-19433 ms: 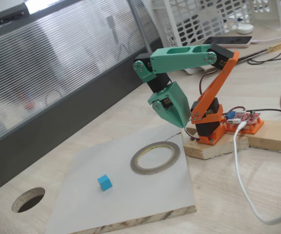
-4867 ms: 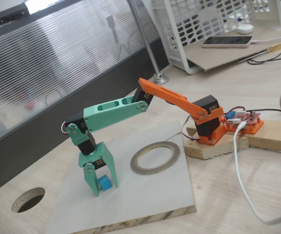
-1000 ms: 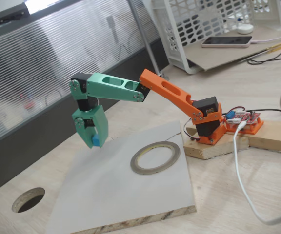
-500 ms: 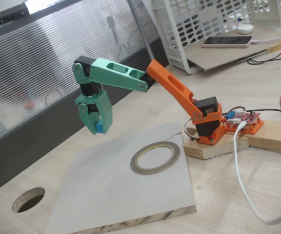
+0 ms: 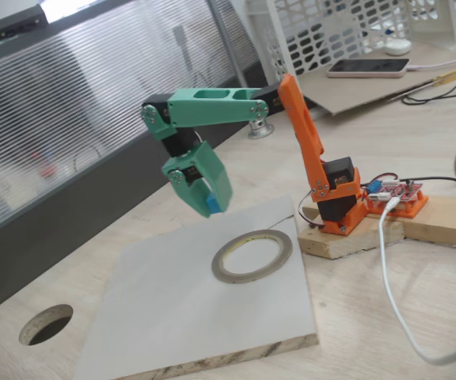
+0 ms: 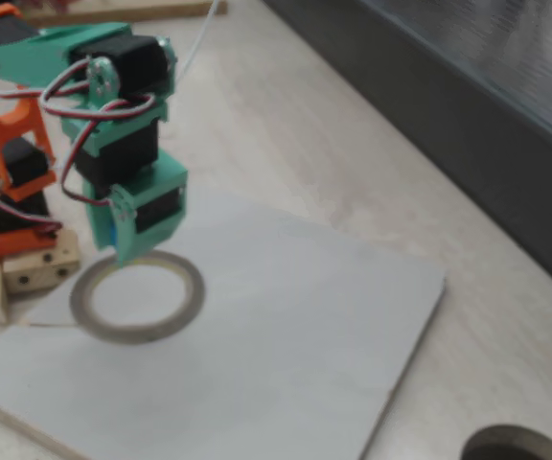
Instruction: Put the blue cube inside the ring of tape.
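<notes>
jaws clamp the blue cube (image 5: pixel 211 205) above the ring of tape (image 5: pixel 252 255)

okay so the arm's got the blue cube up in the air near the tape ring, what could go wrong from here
1. The gripper holds the blue cube at its very tips, so it might slip out early.
2. In a fixed view it hangs short of the ring of tape; released here, the cube would likely land outside.
3. Dropped from this height, it could bounce off the band.

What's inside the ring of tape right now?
Only bare grey board shows inside the ring of tape. The blue cube is up in the gripper. In a fixed view the gripper covers a bit of the far rim.
</notes>
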{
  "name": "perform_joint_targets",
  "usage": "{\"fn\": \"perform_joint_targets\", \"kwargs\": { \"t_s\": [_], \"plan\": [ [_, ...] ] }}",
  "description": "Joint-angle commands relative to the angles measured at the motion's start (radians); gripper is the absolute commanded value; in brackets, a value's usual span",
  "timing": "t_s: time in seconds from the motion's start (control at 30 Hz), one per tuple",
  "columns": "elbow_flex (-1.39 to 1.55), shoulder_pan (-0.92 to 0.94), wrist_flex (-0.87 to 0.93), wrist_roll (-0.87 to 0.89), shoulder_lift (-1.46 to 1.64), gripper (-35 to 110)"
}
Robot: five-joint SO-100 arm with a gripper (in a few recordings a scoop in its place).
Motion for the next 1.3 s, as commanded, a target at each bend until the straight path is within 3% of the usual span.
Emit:
{"fn": "perform_joint_targets", "kwargs": {
  "t_s": [0.0, 0.5, 1.27],
  "plan": [
    [0.144, 0.008, -0.037, 0.006, 0.095, 6],
    [0.807, 0.008, -0.466, 0.006, 0.485, 6],
    [0.836, -0.002, -0.588, 0.006, 0.488, 6]
  ]
}}
